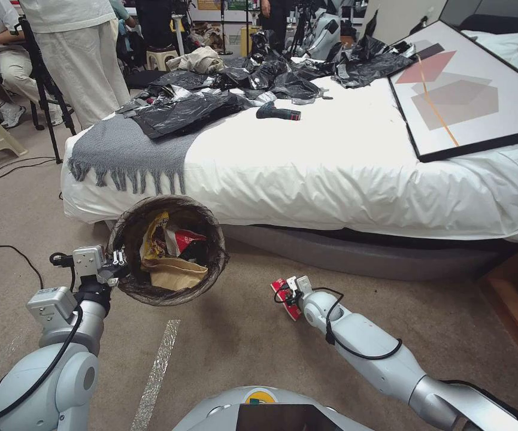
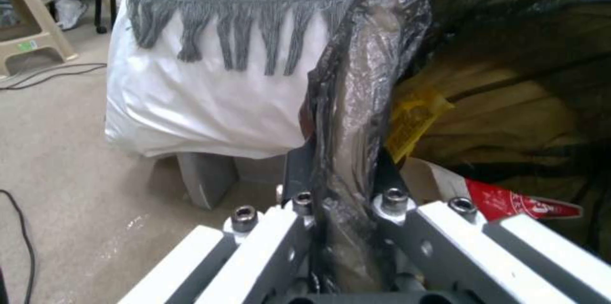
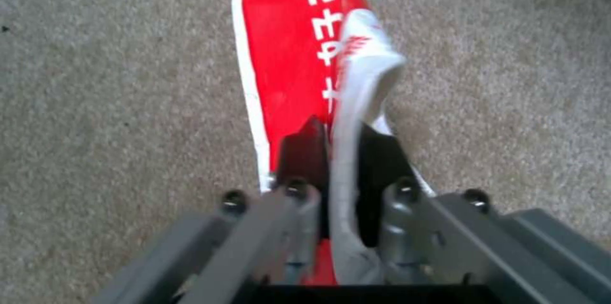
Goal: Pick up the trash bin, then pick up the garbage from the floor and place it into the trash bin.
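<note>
The left gripper (image 1: 117, 263) is clamped on the bin's (image 1: 169, 251) bagged rim, holding it tilted above the floor (image 1: 229, 335). The right gripper (image 3: 337, 151) pinches a red wrapper (image 3: 293, 51), its white lettering legible from the right wrist.

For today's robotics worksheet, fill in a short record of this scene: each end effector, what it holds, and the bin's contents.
left end effector: shut on the trash bin rim, bin held tilted above the floor
right end effector: shut on a red and white wrapper, low over the carpet
bin contents: brown paper bag, yellow wrapper, red wrapper
behind: bed
</note>
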Motion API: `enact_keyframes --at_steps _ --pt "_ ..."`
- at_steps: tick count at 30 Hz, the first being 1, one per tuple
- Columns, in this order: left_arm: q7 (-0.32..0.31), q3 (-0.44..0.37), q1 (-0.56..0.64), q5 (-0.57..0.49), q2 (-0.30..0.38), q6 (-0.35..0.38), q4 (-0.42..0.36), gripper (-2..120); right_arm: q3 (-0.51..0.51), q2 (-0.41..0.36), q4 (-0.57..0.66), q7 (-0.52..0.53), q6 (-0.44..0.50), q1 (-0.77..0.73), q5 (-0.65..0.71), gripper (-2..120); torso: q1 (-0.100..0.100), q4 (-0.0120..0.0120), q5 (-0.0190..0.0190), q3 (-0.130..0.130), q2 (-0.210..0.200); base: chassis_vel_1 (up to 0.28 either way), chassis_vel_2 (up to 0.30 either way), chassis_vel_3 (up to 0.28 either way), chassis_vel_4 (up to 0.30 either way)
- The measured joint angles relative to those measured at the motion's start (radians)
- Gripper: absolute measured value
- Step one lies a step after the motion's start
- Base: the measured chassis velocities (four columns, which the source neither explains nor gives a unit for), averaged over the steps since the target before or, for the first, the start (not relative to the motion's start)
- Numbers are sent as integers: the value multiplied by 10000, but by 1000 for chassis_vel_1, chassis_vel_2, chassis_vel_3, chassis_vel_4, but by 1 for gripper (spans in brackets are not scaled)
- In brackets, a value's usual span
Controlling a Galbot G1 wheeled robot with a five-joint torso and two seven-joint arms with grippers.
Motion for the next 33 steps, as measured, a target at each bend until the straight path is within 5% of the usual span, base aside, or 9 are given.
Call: enact_keyframes --at_steps 22,33 --pt "-27 -24 -17 8 -49 28 0 0 872 -694 1504 357 -70 -525 704 0 0 0 6 2 -1 0 0 0 0" --pt "-58 -71 5 -52 -20 220 0 0 2094 -2100 5916 1589 -458 -797 2867 0 0 -1 3 1 -1 0 0 0 0"
